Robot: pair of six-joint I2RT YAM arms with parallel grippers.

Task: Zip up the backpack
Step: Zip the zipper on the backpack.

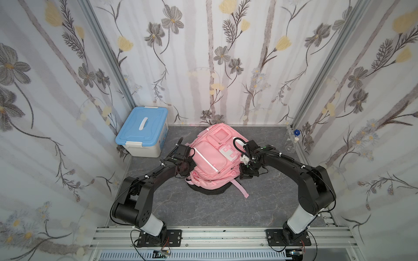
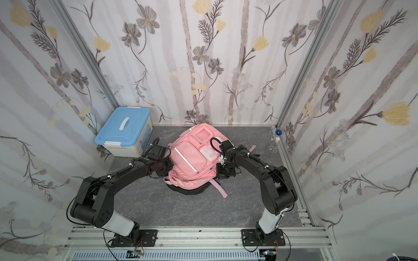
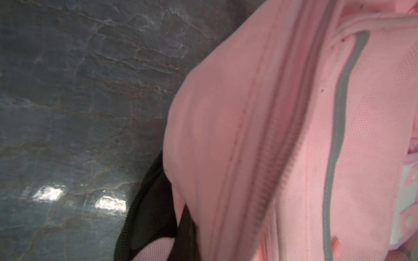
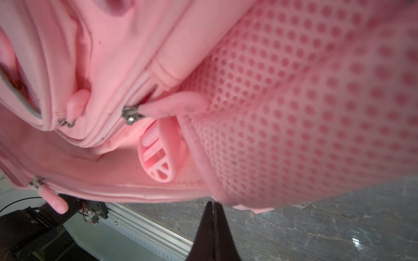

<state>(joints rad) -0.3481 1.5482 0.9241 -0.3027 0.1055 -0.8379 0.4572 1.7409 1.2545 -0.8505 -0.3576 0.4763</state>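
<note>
**Zipping barely begun, grippers at the backpack's sides**

At centre of both top views, pink backpack [image 1: 212, 158] on grey table [image 1: 203, 208], flanked by left gripper [image 1: 186, 168] and right gripper [image 4: 213, 203]. In left wrist view, zipper track [image 3: 282, 140] gaping along its length: judged mostly undone. Right fingers [image 4: 203, 228] pressed together, empty, just below the bag's edge. Pink zipper pull [image 4: 174, 101] apart from them, higher, mid-frame. Left fingers hidden, closed; any hold on fabric not discernible.
</note>
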